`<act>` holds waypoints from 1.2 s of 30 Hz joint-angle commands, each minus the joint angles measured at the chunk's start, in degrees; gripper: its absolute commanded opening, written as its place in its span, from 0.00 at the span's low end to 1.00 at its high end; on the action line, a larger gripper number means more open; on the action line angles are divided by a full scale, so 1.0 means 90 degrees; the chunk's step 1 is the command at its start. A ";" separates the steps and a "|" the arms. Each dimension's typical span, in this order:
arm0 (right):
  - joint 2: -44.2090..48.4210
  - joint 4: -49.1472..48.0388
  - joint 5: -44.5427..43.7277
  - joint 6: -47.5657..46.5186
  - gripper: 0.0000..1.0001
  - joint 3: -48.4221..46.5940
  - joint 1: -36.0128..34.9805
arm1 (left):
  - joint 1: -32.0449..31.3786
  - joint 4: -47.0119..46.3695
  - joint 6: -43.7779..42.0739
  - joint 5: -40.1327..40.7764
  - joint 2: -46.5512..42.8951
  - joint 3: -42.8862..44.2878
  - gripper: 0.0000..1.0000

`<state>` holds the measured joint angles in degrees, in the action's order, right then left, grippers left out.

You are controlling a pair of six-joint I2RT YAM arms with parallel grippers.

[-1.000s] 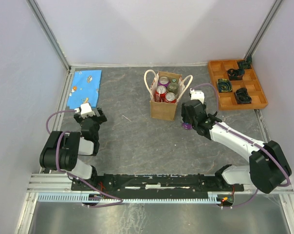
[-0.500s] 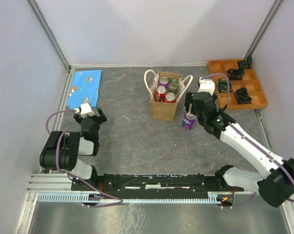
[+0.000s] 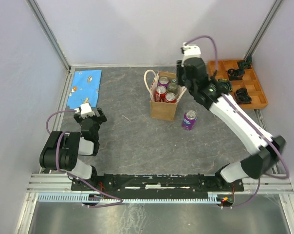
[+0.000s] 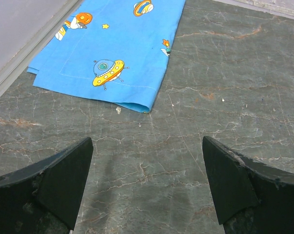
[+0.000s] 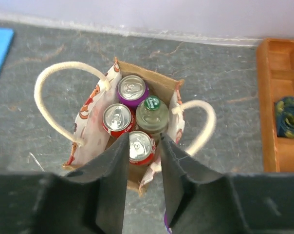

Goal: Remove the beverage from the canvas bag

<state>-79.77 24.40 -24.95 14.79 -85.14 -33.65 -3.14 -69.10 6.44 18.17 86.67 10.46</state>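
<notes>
The tan canvas bag with cream loop handles stands mid-table. In the right wrist view its open top shows a purple can, two red cans and a green-capped bottle. Another purple can stands upright on the table just right of the bag. My right gripper hangs above the bag's near right side, open with a narrow gap and nothing between its fingers. My left gripper rests low at the left, open wide and empty.
An orange compartment tray with dark coiled items sits at the back right. A blue patterned cloth lies flat at the back left, ahead of the left gripper. Frame posts and walls enclose the table.
My right gripper let go of the purple can on the table right of the bag, rose, swung back over the bag, and its jaws narrowed. The left arm stayed still.
</notes>
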 commanded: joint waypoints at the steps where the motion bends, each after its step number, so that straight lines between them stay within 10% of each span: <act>1: -0.1217 0.0849 0.0697 -0.0215 0.30 -0.0862 -0.0012 | -0.0036 -0.0240 -0.0286 0.0175 0.0028 0.0117 0.99; 4: -0.1853 0.1181 0.0836 -0.0164 0.11 -0.1330 -0.0012 | -0.0037 -0.0241 -0.0288 0.0179 0.0036 0.0117 0.99; 9: -0.2487 0.1753 0.0776 -0.0048 0.23 -0.1715 -0.0012 | -0.0029 -0.0234 -0.0286 0.0179 0.0037 0.0118 0.99; 14: -0.2680 0.1815 0.0799 0.0071 0.77 -0.1477 -0.0011 | -0.0034 -0.0235 -0.0286 0.0186 0.0038 0.0117 0.99; 18: -0.2898 0.1855 0.0778 0.0086 0.93 -0.1391 -0.0014 | -0.0040 -0.0241 -0.0286 0.0180 0.0032 0.0117 0.99; 36: -0.3890 0.1541 0.0846 -0.0080 0.93 -0.1317 0.0090 | -0.0039 -0.0241 -0.0286 0.0180 0.0037 0.0117 0.99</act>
<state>-112.60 39.55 -17.34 14.61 -96.36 -33.36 -3.14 -69.10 6.44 18.17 86.67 10.46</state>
